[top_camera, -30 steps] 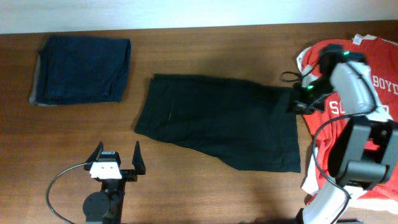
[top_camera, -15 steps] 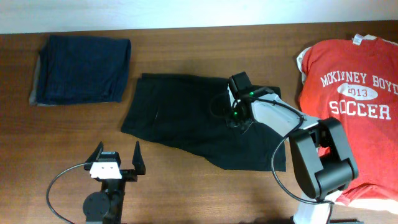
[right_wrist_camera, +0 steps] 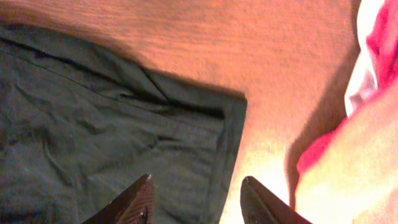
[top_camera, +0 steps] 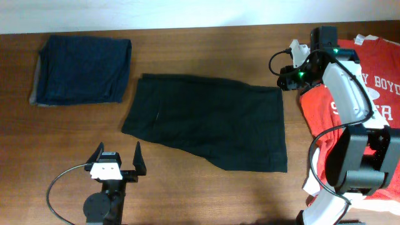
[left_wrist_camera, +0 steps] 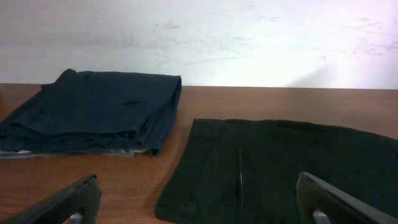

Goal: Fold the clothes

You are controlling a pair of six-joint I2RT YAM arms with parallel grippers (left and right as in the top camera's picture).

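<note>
- Overhead: the black garment [top_camera: 206,128] lies spread flat in the middle of the table [top_camera: 206,50]. A folded navy garment [top_camera: 81,69] lies at the far left, apart from it. A red T-shirt [top_camera: 375,75] with white print lies at the right edge. The left fingers [top_camera: 138,157] stand wide open near the front edge and hold nothing. The right fingers [top_camera: 286,80] hover just beside the far right corner of the black garment, between it and the red T-shirt.
- Left wrist: both fingers are far apart and empty. The black garment lies ahead, the navy garment further left, near the wall [left_wrist_camera: 199,37].
- Right wrist: the fingers are partly open. The corner of the black garment lies flat under them, not pinched. A bit of the red T-shirt shows at the right.
</note>
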